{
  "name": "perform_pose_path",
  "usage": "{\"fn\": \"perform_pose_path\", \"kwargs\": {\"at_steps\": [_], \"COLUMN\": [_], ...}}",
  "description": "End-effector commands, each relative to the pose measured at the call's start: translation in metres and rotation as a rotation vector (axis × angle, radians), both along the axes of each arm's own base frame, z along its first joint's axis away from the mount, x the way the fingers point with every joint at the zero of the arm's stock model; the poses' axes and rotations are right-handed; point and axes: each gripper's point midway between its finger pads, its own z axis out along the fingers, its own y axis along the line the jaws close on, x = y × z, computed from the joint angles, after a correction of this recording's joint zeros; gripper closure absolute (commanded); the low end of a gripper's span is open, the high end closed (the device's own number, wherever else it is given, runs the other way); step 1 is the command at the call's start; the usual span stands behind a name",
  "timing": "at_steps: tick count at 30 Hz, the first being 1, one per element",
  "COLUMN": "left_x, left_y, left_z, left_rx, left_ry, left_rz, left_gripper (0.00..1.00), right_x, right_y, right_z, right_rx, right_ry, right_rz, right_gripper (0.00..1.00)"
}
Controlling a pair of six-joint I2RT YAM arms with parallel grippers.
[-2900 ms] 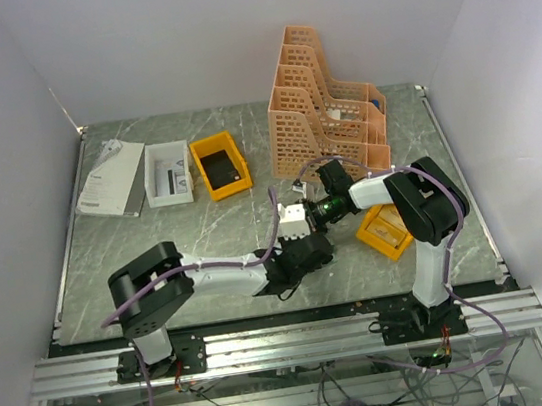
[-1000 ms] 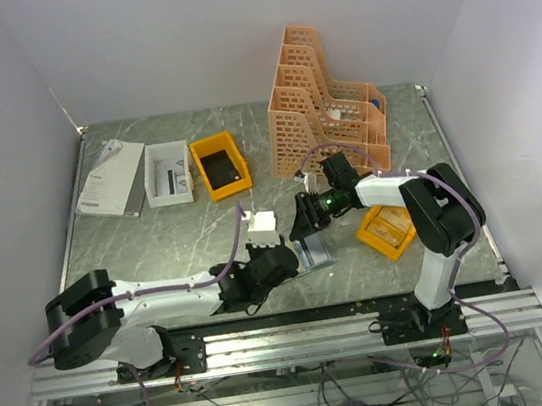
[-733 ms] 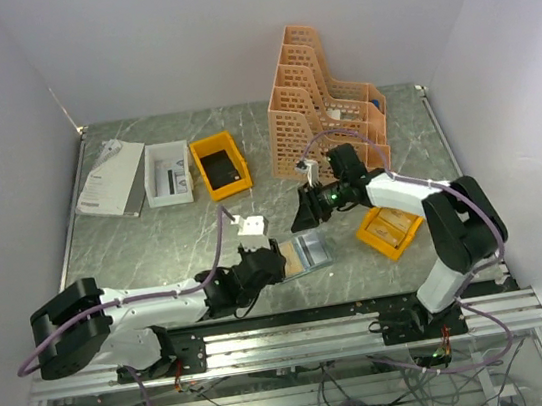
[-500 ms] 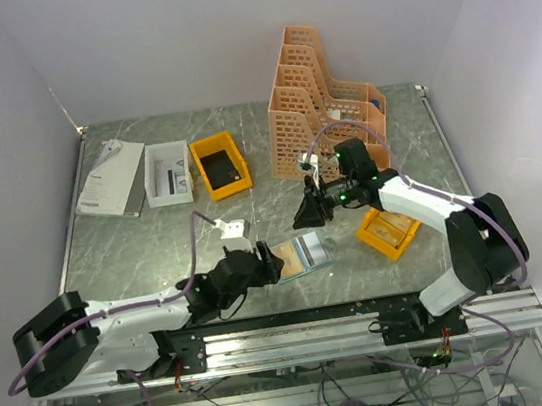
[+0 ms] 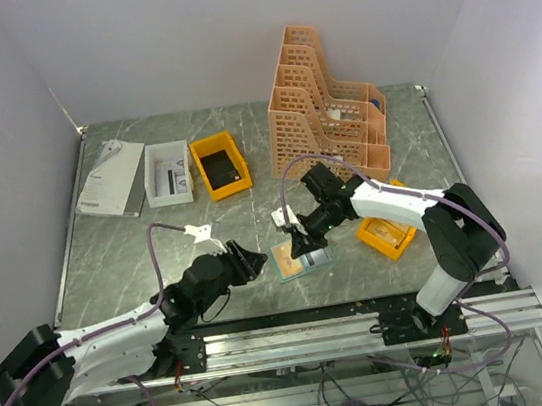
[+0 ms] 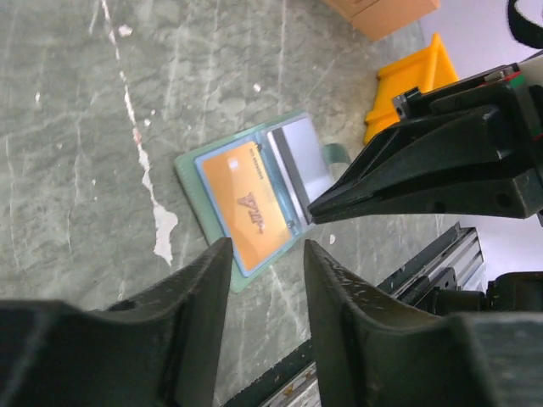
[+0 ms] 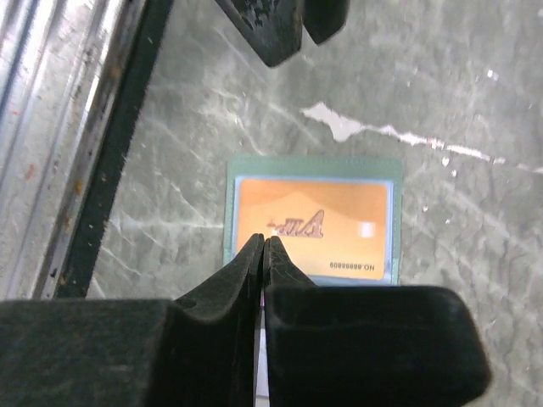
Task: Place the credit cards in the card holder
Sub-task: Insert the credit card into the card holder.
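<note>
Card holder [image 5: 299, 257], opened around an orange credit card [image 7: 314, 227], is lying flat under the pressed-together right gripper [image 7: 264, 244], the left gripper [image 6: 265, 254] being held spread alongside.

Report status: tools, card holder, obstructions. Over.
Left tool open, empty, beside card holder. Right tool shut, tips over it. Card holder open flat, orange card on one half. Yellow bin apart.

Bare counter [image 5: 117, 255] lies open to the left of the card holder [image 5: 289, 261]. The right end effector [image 5: 300, 244] stands over its right half and the left end effector [image 5: 252, 259] sits near its left edge. A yellow bin [image 5: 384, 232] blocks the right side, and a file rack [image 5: 323, 105] blocks the far side.
</note>
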Motion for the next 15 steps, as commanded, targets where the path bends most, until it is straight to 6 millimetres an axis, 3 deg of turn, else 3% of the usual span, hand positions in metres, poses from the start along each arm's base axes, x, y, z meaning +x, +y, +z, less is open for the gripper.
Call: {"fn": "perform_pose_path", "kwargs": {"at_steps": [1, 15], "left_x": [0.0, 0.014], "left_y": [-0.005, -0.034], "left_z": [-0.009, -0.035], "left_rx": [-0.031, 0.006], "left_ry": [0.036, 0.094], "left_rz": [-0.015, -0.088], "left_gripper": [0.54, 0.88], "right_x": [0.015, 0.019], "right_y": [-0.005, -0.009], "right_z": [-0.02, -0.058], "right_rx": [-0.087, -0.224], "right_ry": [-0.087, -0.043], "right_rz": [-0.017, -0.069], "right_gripper": [0.99, 1.0]}}
